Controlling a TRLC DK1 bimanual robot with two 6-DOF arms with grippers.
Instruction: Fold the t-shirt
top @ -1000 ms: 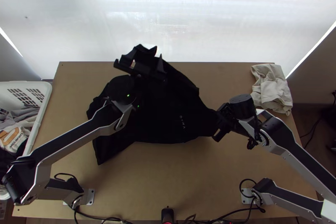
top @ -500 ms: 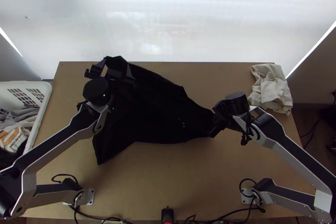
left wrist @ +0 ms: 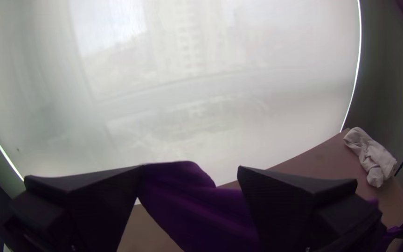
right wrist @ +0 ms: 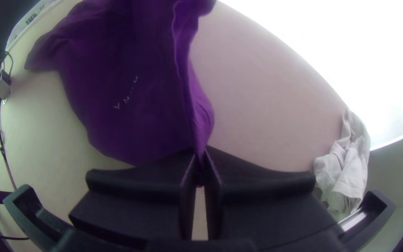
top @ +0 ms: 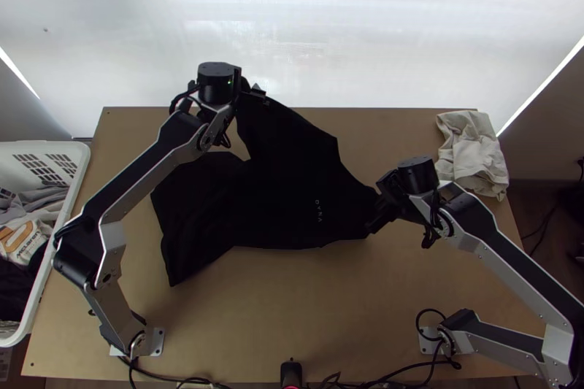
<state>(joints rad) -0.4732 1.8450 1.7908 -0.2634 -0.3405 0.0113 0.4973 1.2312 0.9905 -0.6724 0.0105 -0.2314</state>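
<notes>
Probably spreading before folding: t-shirt [top: 285, 192] runs from your right gripper [right wrist: 201, 154], fingers clamped on it, to your left gripper [left wrist: 191, 169], fingers apart around cloth; next, close those and pull flat.

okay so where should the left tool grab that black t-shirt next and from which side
On the t-shirt, I'd likely pinch the pointed near-left corner, coming from the near side: it juts out free, while the right tool already grips the right-hand end.
</notes>
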